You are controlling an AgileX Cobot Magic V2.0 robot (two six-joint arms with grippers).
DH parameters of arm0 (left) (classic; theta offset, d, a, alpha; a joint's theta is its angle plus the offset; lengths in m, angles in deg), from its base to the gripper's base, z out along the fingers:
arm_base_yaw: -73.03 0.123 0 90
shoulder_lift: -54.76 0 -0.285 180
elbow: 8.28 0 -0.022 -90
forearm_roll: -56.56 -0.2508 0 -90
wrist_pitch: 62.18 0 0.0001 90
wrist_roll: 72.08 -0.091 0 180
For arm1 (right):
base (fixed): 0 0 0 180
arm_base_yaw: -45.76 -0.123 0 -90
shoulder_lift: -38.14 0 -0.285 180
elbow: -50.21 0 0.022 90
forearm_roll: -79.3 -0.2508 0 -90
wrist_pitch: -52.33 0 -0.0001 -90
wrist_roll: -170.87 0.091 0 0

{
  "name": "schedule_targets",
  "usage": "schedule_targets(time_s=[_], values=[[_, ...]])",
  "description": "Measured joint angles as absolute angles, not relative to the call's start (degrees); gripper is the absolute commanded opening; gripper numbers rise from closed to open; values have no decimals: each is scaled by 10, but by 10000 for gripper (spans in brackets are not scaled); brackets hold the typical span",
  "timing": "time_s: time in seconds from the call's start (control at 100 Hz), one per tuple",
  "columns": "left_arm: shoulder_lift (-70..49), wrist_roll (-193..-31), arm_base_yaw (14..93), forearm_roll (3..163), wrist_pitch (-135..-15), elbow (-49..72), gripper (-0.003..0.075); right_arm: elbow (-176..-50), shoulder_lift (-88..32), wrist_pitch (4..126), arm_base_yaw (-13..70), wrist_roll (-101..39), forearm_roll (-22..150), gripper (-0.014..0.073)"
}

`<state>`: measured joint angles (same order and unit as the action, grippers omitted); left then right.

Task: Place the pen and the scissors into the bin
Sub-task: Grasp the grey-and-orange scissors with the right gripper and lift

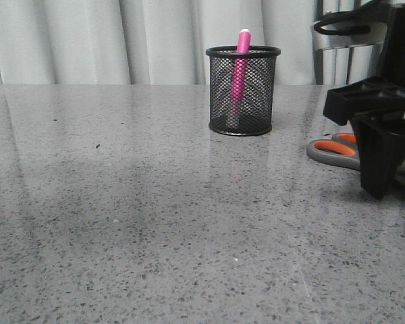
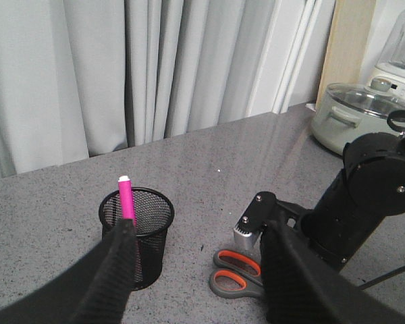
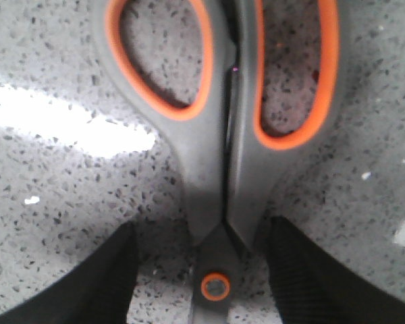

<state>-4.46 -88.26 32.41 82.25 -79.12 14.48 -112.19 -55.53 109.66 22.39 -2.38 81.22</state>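
The black mesh bin [image 1: 243,91] stands upright at the back middle of the table, with the pink pen [image 1: 241,47] standing in it and sticking out above the rim. The scissors [image 1: 331,150] lie flat on the table at the right, grey handles with orange lining. My right gripper [image 1: 383,182] is low over them and open, and in the right wrist view [image 3: 202,233] its fingers stand either side of the scissors [image 3: 209,155] near the pivot, not touching. My left gripper [image 2: 199,229] is open and empty, held high above the bin [image 2: 138,229], pen [image 2: 126,199] and scissors [image 2: 233,277].
A white pot with a glass lid [image 2: 351,115] and a blender [image 2: 399,54] stand at the far right of the table, beyond my right arm [image 2: 364,196]. A grey curtain [image 1: 121,40] hangs behind the table.
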Motion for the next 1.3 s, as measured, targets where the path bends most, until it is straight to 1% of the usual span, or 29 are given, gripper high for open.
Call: schedule_targets(time_s=[0.04,0.11,0.35,0.38,0.66,0.71,0.84,0.979,1.079,1.189,1.289,1.299], values=[[-45,-883,324,822,-794,145,368,-1123,-557,1097,224,-23,813,365],[-45,-883,324,823,-795,145,368,-1126,-560,1099,224,-22,813,303],[-45,-883,324,828,-803,145,369,-1135,-582,1116,220,-20,798,-49],[-45,-883,324,829,-806,145,369,-1137,-584,1119,220,-20,798,-72],[-45,-883,324,831,-835,145,369,-1144,-572,1128,220,-20,802,-71],[-45,-883,324,831,-837,145,369,-1144,-562,1147,220,-22,809,-71],[-45,-883,324,831,-837,145,369,-1184,-492,1198,220,-23,814,-71],[-45,-883,324,831,-836,145,368,-1275,-405,1216,220,-23,814,-71],[-45,-883,324,831,-825,145,369,-1322,-370,1140,220,-23,814,-71],[-45,-883,324,831,-806,145,369,-1327,-364,988,220,-23,815,-73],[-45,-883,324,831,-800,145,369,-1307,-390,867,220,-23,815,-73],[-45,-883,324,831,-799,145,369,-1302,-396,839,220,-23,815,-73]])
